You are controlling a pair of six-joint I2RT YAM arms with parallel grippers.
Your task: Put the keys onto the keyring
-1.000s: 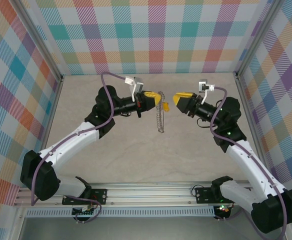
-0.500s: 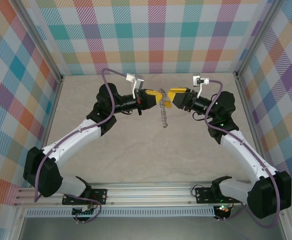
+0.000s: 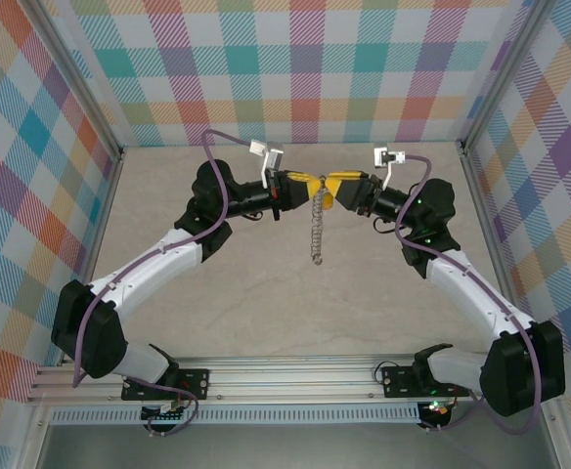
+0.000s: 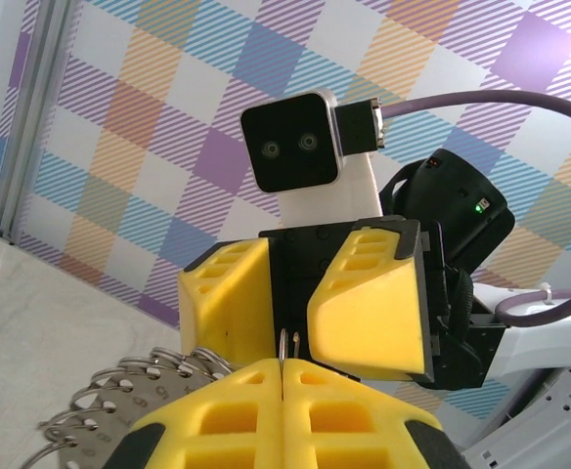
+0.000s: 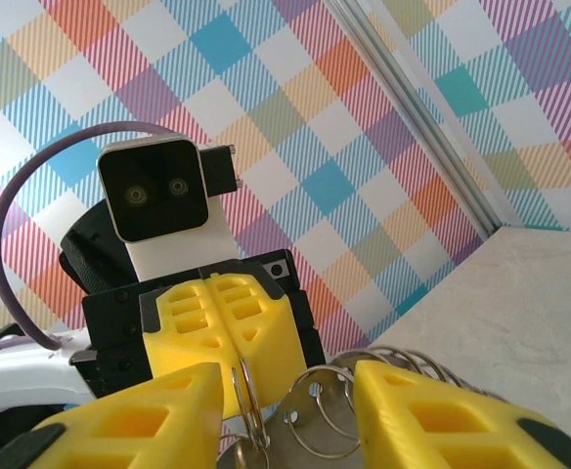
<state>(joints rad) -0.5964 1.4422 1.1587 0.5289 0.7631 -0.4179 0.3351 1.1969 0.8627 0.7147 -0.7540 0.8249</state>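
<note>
Left gripper [image 3: 305, 185]: clenched, its yellow fingers [image 4: 217, 420] pressed flat together on the top of the keyring [image 3: 315, 230].
Right gripper [image 3: 332, 186]: jaws apart, tip to tip with the left one, a few wire loops lying loose between its fingers [image 5: 432, 415].
Keyring: thin silvery wire rings linked into a chain, hanging straight down from the pinch over the table [image 3: 266, 313]; whether its lower end touches cannot be told.
</note>
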